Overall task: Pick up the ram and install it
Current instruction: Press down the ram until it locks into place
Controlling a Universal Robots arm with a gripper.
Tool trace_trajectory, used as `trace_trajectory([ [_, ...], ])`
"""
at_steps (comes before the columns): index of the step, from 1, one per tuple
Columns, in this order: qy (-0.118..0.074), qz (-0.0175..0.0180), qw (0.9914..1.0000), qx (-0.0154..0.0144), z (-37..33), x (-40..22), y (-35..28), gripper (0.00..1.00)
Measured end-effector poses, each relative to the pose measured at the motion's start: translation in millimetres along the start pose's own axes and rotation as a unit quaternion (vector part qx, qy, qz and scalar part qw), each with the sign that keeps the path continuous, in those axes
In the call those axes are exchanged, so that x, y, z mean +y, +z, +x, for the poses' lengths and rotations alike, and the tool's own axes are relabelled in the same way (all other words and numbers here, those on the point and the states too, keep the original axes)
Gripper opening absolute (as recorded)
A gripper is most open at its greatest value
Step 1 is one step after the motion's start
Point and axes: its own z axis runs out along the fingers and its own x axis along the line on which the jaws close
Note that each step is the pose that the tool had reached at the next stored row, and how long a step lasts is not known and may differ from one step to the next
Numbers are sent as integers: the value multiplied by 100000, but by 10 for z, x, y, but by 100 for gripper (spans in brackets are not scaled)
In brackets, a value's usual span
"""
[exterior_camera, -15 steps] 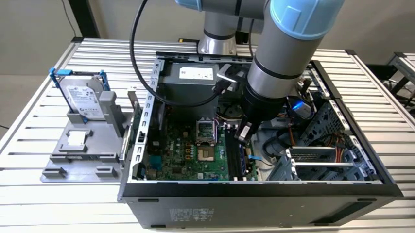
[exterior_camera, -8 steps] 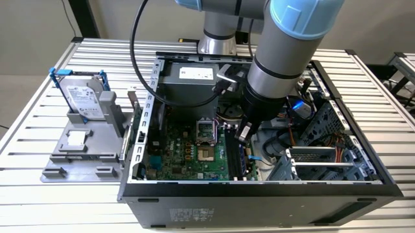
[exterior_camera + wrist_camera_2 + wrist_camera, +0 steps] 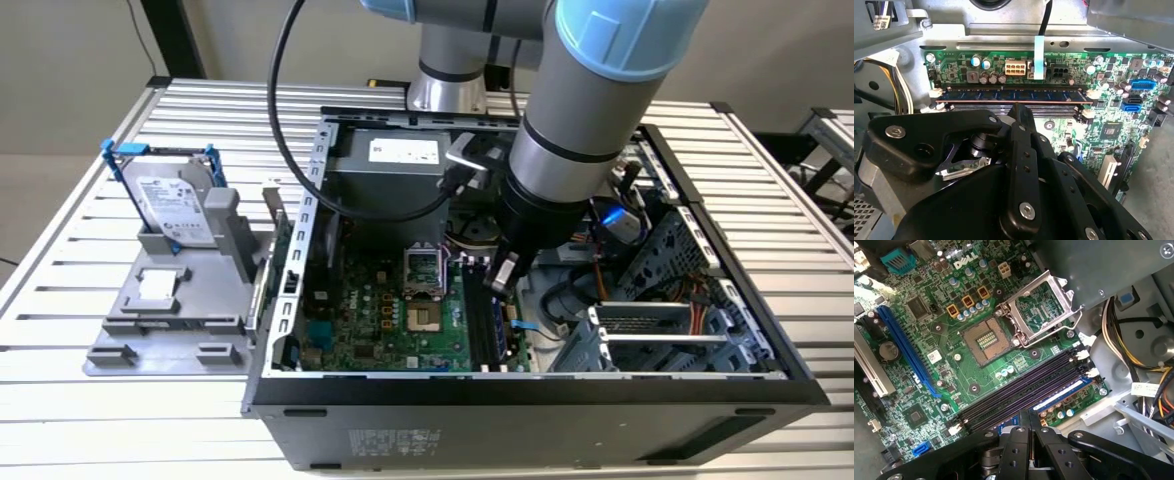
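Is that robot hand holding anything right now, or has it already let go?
Nothing is held. The gripper hangs just above the memory slots, fingers closed together with nothing between them. The ram already sits in a slot on the motherboard.

- In the exterior view the arm (image 3: 574, 130) runs off the top edge and covers part of the computer case (image 3: 534, 390) behind it.
- The tool (image 3: 503, 275) is too small there to tell how its fingers stand.
- In both wrist views the tool's black body hides the near part of the motherboard (image 3: 954, 340).
- The ram (image 3: 1009, 95) sits in a slot; whether it is fully seated cannot be told.
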Motion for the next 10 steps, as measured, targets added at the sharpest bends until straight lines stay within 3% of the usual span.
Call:
trace_trajectory([
  [10,-1395,-10,99990,52,0,0,1,0],
])
